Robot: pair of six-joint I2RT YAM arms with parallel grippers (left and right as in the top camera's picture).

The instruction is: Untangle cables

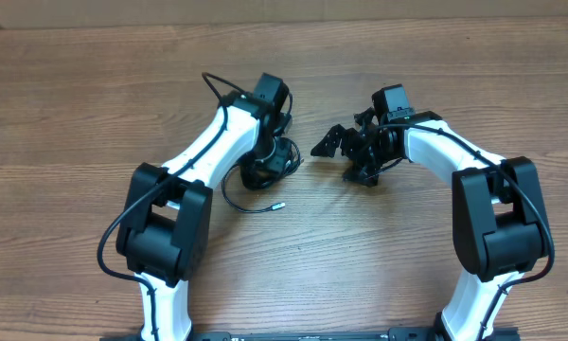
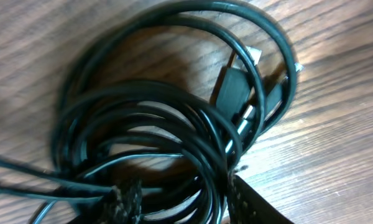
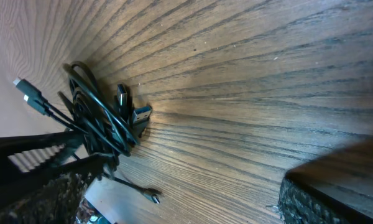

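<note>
Lying tangled on the table (image 3: 267, 93), black cables (image 3: 102, 124)

Brown wood table under even light
The table (image 1: 76, 95) fills the overhead view, its grain running left to right; a paler strip (image 1: 454, 8) lies along the top edge, and glare (image 2: 354, 68) brightens the right of the left wrist view.

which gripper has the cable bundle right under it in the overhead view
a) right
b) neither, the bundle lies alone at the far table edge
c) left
c: the cables lie beneath the left gripper, with loops between its fingers in its wrist view, while the right gripper stands open beside them, holding nothing.
</note>
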